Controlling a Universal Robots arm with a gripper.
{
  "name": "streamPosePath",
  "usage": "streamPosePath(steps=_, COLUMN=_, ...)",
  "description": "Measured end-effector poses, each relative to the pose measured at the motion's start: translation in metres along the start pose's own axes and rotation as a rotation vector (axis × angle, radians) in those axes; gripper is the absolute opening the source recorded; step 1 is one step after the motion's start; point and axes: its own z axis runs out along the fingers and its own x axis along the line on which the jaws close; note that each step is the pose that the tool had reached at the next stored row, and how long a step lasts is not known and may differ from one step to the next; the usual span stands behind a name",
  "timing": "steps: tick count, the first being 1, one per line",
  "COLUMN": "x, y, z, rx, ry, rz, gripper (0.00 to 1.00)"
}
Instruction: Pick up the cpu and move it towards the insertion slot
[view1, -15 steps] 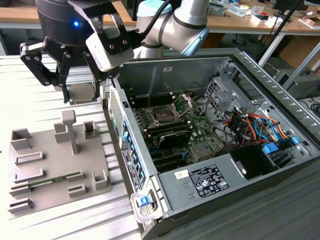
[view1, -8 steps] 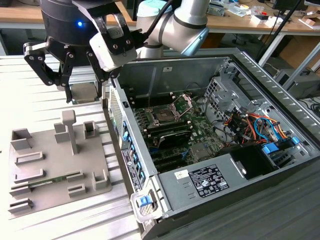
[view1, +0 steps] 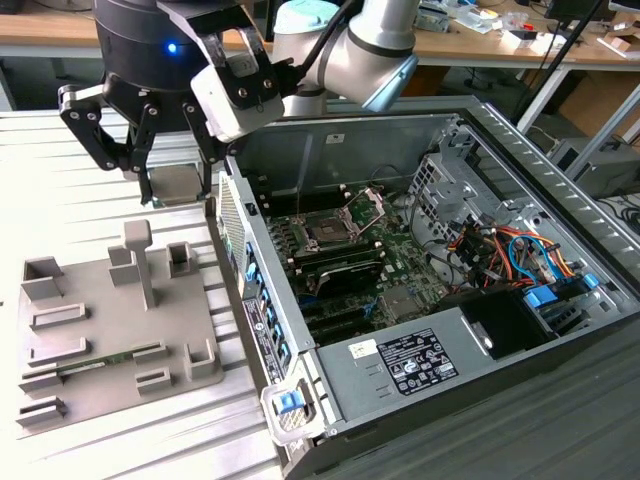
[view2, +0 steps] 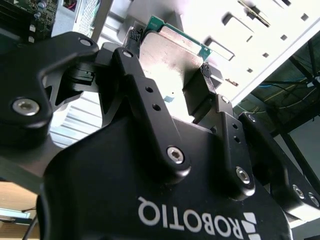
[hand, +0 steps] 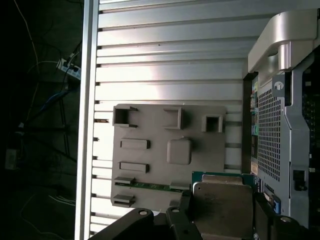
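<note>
In the exterior view, the gripper (view1: 165, 190) hangs in the upper left of the frame, holding the cpu (view1: 180, 184) up in the air above the grey tray (view1: 100, 320). The insertion slot (view1: 328, 230) sits inside the open computer case (view1: 480, 300), near the middle of the frame.

In the second wrist view, the fingers (view2: 135, 75) squeeze the cpu (view2: 167, 55) from both sides.

In the first wrist view, the cpu (hand: 222, 202) is at the bottom right, with the grey tray (hand: 150, 160) behind it.
</note>
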Motion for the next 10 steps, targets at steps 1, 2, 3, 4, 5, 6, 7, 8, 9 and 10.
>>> streamPosePath(steps=1, x=-0.0004, y=0.0, z=0.0, rx=0.0, ry=0.0, rz=0.0, gripper=0.55)
streamPosePath(steps=2, x=-0.0012, y=0.0, z=0.0, rx=0.0, ry=0.0, rz=0.0, gripper=0.55)
streamPosePath(steps=3, x=-0.0018, y=-0.0001, z=0.0, rx=-0.0001, ry=0.0, rz=0.0, gripper=0.55)
streamPosePath(steps=4, x=-0.0026, y=-0.0001, z=0.0, rx=0.0, ry=0.0, rz=0.0, gripper=0.55)
streamPosePath(steps=5, x=-0.0034, y=-0.0001, z=0.0, rx=0.0, ry=0.0, rz=0.0, gripper=0.55)
streamPosePath(steps=6, x=-0.0044, y=-0.0002, z=0.0, rx=0.0, ry=-0.0001, rz=0.0, gripper=0.55)
streamPosePath(steps=7, x=-0.0051, y=-0.0002, z=0.0, rx=0.0, ry=0.0, rz=0.0, gripper=0.55)
streamPosePath(steps=8, x=-0.0065, y=-0.0002, z=0.0, rx=0.0, ry=-0.0001, rz=0.0, gripper=0.55)
streamPosePath(steps=9, x=-0.0079, y=-0.0003, z=0.0, rx=0.0, ry=-0.0001, rz=0.0, gripper=0.55)
streamPosePath(steps=10, x=-0.009, y=-0.0003, z=0.0, rx=0.0, ry=0.0, rz=0.0, gripper=0.55)
